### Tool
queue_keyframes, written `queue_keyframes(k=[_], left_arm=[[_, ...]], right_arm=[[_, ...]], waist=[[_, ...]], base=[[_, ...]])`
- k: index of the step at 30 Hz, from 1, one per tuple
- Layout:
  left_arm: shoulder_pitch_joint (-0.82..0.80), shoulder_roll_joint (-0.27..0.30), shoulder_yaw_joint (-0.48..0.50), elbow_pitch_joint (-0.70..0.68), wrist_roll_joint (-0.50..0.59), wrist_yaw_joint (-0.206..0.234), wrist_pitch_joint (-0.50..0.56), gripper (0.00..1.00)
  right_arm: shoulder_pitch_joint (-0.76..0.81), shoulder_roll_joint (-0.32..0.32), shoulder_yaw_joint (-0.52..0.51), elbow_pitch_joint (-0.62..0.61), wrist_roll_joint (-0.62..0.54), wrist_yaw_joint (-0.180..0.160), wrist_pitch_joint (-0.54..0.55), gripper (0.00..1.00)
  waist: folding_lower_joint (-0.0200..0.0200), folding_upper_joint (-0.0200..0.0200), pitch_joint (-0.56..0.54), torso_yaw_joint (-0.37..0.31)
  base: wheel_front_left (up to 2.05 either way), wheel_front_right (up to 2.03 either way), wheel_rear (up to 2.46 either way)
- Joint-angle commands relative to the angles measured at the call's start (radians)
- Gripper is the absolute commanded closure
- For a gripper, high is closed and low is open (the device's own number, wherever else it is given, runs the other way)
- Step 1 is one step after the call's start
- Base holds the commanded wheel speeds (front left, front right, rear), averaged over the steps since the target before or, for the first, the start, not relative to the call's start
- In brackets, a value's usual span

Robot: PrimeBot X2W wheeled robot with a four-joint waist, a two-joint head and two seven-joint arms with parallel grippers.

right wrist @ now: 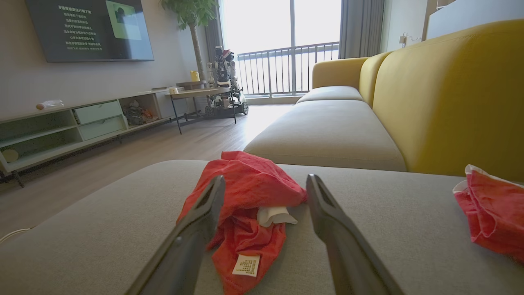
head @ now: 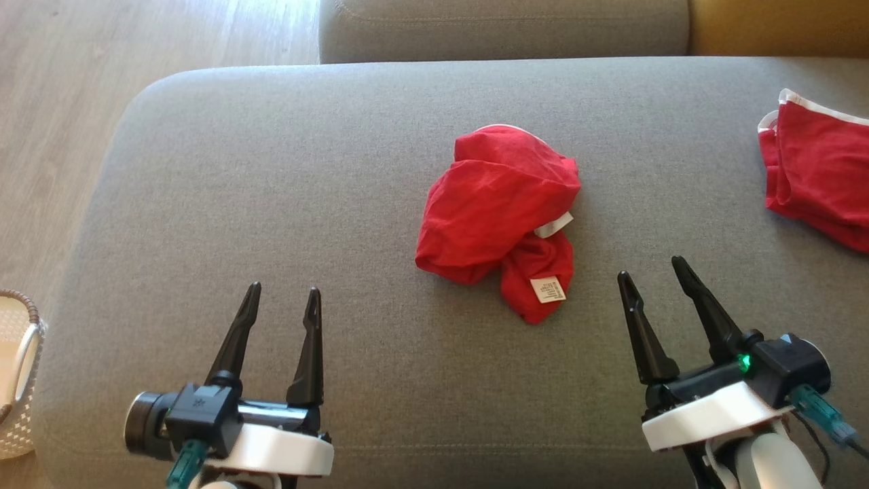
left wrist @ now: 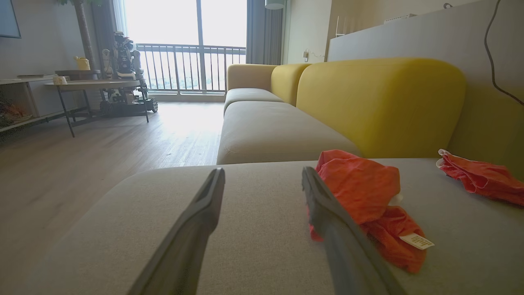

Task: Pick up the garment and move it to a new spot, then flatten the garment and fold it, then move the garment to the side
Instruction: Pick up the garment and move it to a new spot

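Head view: a crumpled red garment lies near the middle of the grey sofa seat, a little toward its right side, with a white label facing up on its near end. The left gripper hovers over the seat's near left part, well apart from the garment, its fingers moderately spread and holding nothing. The right gripper hangs just to the garment's right, fingers spread about as far and empty too. A second red garment with white trim lies at the seat's right edge. A woven basket stands on the wood floor by the near left corner.

Left wrist view: the spread fingers point across the seat, and the garment lies beside the right one, before a yellow backrest.

Right wrist view: the garment sits between and beyond the parted fingers, untouched.
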Motion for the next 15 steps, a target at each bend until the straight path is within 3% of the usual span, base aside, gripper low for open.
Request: queue_keyframes(k=[1,15], left_arm=[[-0.033,0.001,0.03,-0.028,0.003,0.013,-0.005,0.0],[-0.044,0.001,0.033,-0.012,0.009,0.016,-0.005,0.0]], right_arm=[[-0.012,0.002,0.021,-0.034,-0.008,0.0,-0.006,0.0],[-0.015,0.002,0.01,-0.031,-0.012,0.0,-0.006,0.0]], waist=[[0.0,0.0,-0.001,-0.001],[0.0,0.0,0.0,0.004]], base=[[0.0,0.0,0.0],[0.0,0.0,0.0]])
